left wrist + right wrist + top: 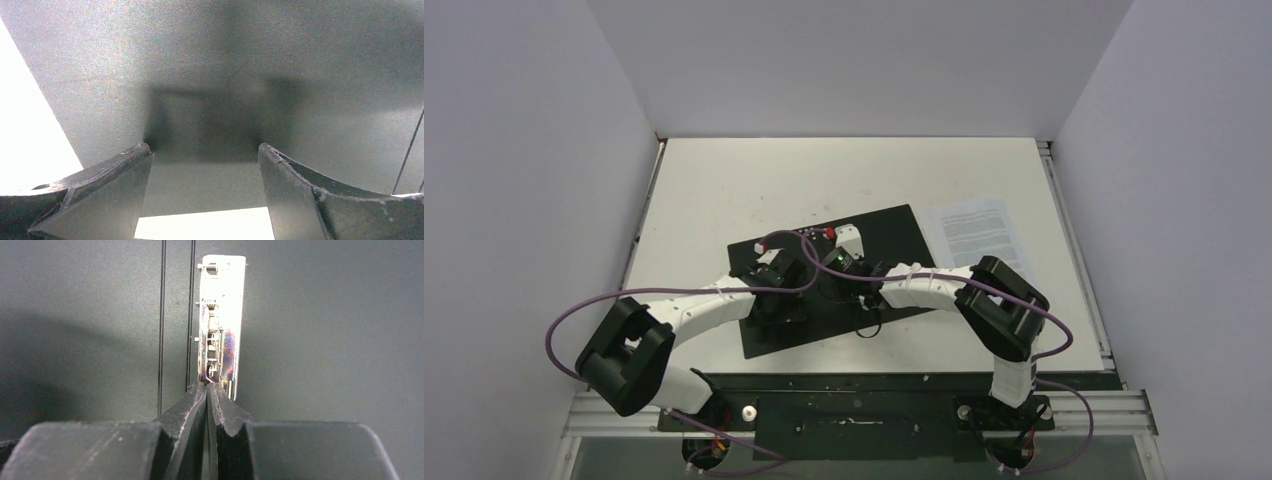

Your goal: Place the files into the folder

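Observation:
The folder (894, 240) lies open on the table with its black inside up. Its metal spine clip (221, 315) runs down the middle and also shows in the top view (849, 238). My right gripper (207, 386) is shut at the clip's near end, and a thin part of the clip is pinched between its tips. It also shows in the top view (848, 264). My left gripper (203, 149) is open and empty, with its fingertips low over the folder's left half (250, 75). It also shows in the top view (784, 272). The files (972, 228), white printed sheets, lie on the table just right of the folder.
The white table (754, 180) is walled on three sides by grey panels. A metal rail (1064, 210) runs along its right edge. Purple cables (614, 300) loop from both arms. The bare table shows bright at the left of the left wrist view (25, 130).

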Controlling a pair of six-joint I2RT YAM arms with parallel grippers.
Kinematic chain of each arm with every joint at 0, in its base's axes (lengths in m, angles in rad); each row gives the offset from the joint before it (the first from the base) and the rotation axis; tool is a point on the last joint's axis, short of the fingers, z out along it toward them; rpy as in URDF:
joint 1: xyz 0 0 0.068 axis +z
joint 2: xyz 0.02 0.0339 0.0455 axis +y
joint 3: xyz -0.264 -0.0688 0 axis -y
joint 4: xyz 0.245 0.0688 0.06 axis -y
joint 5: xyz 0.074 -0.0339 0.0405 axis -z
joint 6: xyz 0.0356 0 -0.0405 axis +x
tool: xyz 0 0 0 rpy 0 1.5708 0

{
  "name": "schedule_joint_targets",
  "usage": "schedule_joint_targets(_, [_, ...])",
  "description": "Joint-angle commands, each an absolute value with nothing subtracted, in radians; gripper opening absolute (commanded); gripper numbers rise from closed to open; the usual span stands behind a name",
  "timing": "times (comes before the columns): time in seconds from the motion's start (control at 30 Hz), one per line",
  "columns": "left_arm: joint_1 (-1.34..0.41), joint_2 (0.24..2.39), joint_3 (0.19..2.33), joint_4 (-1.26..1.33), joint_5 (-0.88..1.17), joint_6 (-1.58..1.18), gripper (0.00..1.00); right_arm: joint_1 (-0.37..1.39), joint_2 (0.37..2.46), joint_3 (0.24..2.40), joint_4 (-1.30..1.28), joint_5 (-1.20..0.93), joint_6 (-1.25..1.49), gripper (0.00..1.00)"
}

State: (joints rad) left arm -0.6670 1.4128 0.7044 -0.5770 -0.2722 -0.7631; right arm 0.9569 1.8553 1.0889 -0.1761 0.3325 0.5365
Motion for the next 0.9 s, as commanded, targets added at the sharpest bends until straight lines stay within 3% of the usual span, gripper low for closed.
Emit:
schedule_joint_targets(0.0, [-0.670,1.483,0.650,-0.531,-0.255,-0.775,0.76,0.935,1.882,1.030,-0.299,0.375,0.554,0.05])
schedule_joint_targets(0.87, [-0.670,1.492,0.647,-0.528,-0.255,-0.775,0.76,0.908,1.818,1.047,-0.277,0.367,0.581,0.05])
